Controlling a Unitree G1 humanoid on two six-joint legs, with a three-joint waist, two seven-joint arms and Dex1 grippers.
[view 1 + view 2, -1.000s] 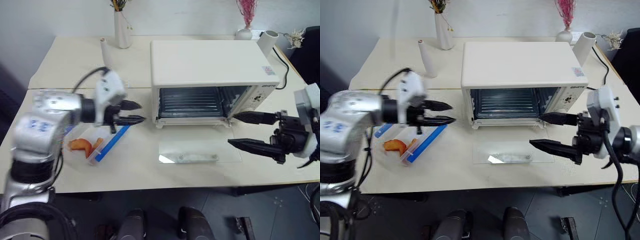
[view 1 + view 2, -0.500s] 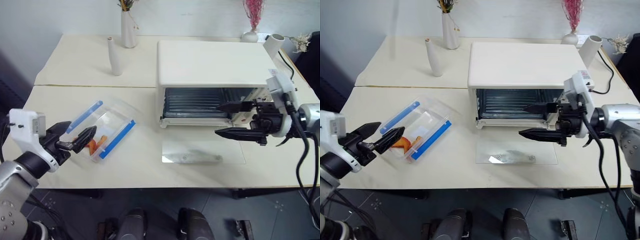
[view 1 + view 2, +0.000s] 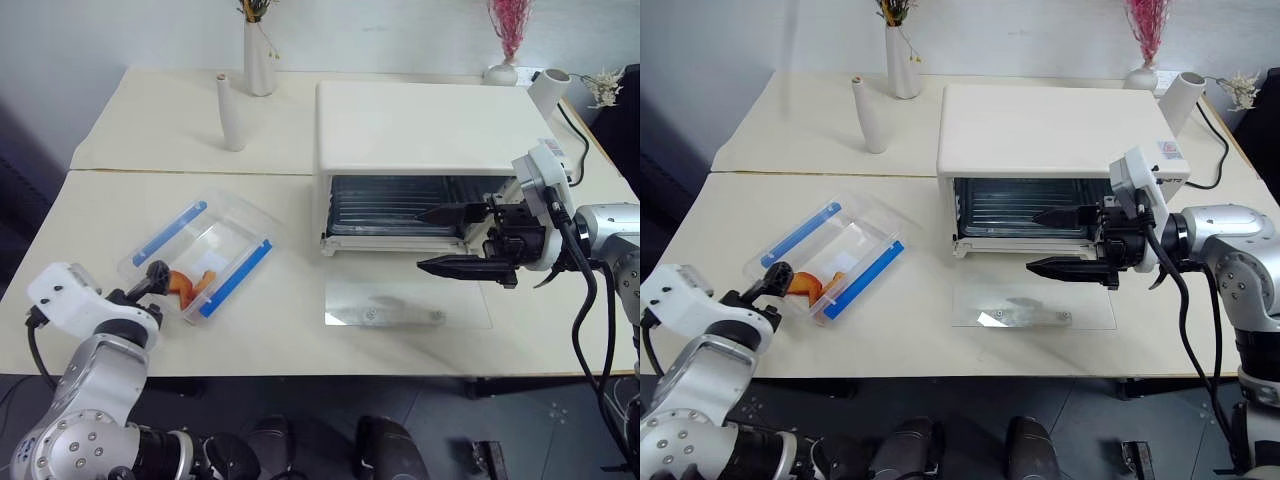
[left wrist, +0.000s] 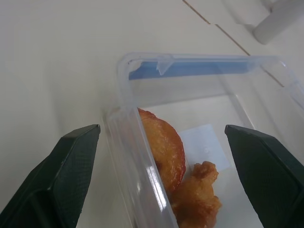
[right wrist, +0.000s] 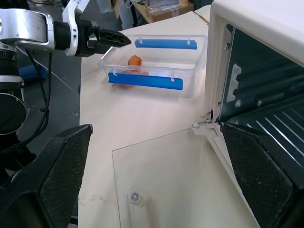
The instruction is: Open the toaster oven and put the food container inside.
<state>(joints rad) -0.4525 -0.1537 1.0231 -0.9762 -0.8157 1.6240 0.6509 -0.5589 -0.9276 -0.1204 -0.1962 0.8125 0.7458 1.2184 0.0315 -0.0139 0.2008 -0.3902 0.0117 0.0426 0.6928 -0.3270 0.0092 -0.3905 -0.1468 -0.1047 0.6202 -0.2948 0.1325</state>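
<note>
Cream tabletop [image 3: 120, 220] runs back to a pale wall, with a small white bottle [image 3: 231, 112] and a white vase [image 3: 260, 60] at its far left. At the near left, the left gripper [image 3: 155, 281] sits with its jaws spread wide at the near end of the food container [image 3: 200, 256], one finger on each side of that end, not closed on it. The clear box lies on the tabletop left of the toaster oven [image 3: 425, 150], orange food [image 4: 178, 175] inside. The oven's glass door [image 3: 408, 303] lies dropped flat, the rack visible. At the right, the right gripper [image 3: 440, 240] hovers before the oven's mouth, jaws wide apart and empty.
</note>
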